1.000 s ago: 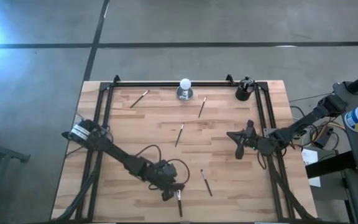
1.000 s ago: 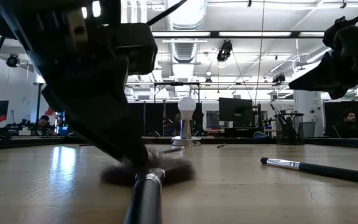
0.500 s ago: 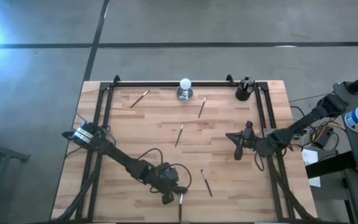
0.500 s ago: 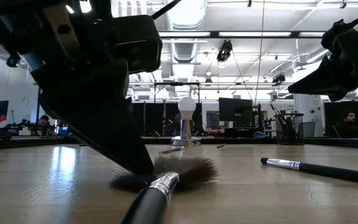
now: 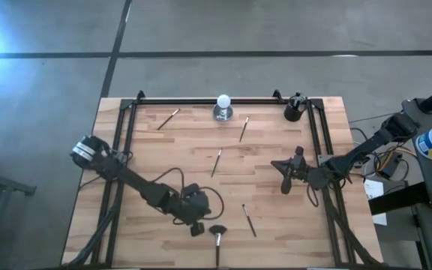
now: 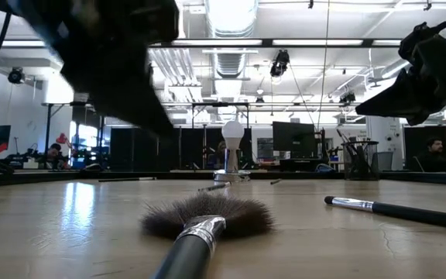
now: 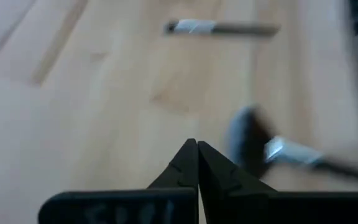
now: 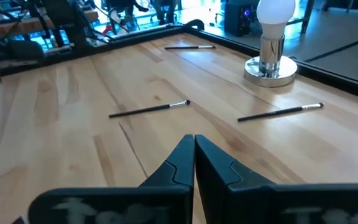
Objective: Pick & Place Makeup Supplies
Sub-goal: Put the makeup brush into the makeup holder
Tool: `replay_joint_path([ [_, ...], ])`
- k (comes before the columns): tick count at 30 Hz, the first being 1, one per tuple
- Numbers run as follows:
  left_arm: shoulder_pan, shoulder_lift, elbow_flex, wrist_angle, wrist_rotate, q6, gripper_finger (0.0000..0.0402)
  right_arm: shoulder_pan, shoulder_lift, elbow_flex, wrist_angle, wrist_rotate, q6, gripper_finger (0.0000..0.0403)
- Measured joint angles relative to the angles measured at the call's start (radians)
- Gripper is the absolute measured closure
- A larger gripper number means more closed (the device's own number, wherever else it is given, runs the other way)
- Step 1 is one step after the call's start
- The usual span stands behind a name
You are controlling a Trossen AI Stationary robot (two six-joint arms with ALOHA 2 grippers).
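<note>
A fanned brush (image 5: 217,234) lies flat near the table's front edge, its bristle head (image 6: 207,215) spread on the wood. My left gripper (image 5: 196,230) hangs shut and empty just left of that head, lifted off the table (image 7: 197,152). The head (image 7: 246,134) lies ahead of its fingers, apart from them. Three slim brushes (image 5: 168,118) (image 5: 244,128) (image 5: 217,162) lie farther back, and another (image 5: 249,220) lies right of the fanned one. My right gripper (image 5: 286,182) waits shut above the table's right side (image 8: 194,146).
A white ball on a silver base (image 5: 223,107) stands at the middle of the far edge, and a small black cup (image 5: 294,109) holding sticks stands at the far right. A black frame rail (image 5: 208,100) runs around the table. Bare wood lies at the left.
My left gripper has come up off the fanned brush's bristle head, without the brush. The brush stays flat on the table; its head has slid a little sideways and its handle has turned slightly.
</note>
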Motion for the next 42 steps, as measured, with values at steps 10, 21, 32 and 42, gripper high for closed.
replay_joint_path([
  [10,0.005,0.083,0.131,0.009,0.138,0.015,0.0324,-0.007,0.003,0.001,0.027,0.022,-0.108,0.0394],
  [21,-0.005,0.223,0.284,-0.147,0.180,0.057,0.0264,-0.028,0.001,0.001,0.070,0.021,-0.181,0.0394],
  [32,-0.002,0.291,0.287,-0.147,0.177,0.042,0.0266,-0.029,0.001,0.002,0.076,0.020,-0.191,0.0394],
  [42,-0.003,0.296,0.290,-0.221,0.111,0.069,0.0395,-0.029,0.001,0.002,0.074,0.020,-0.191,0.0394],
])
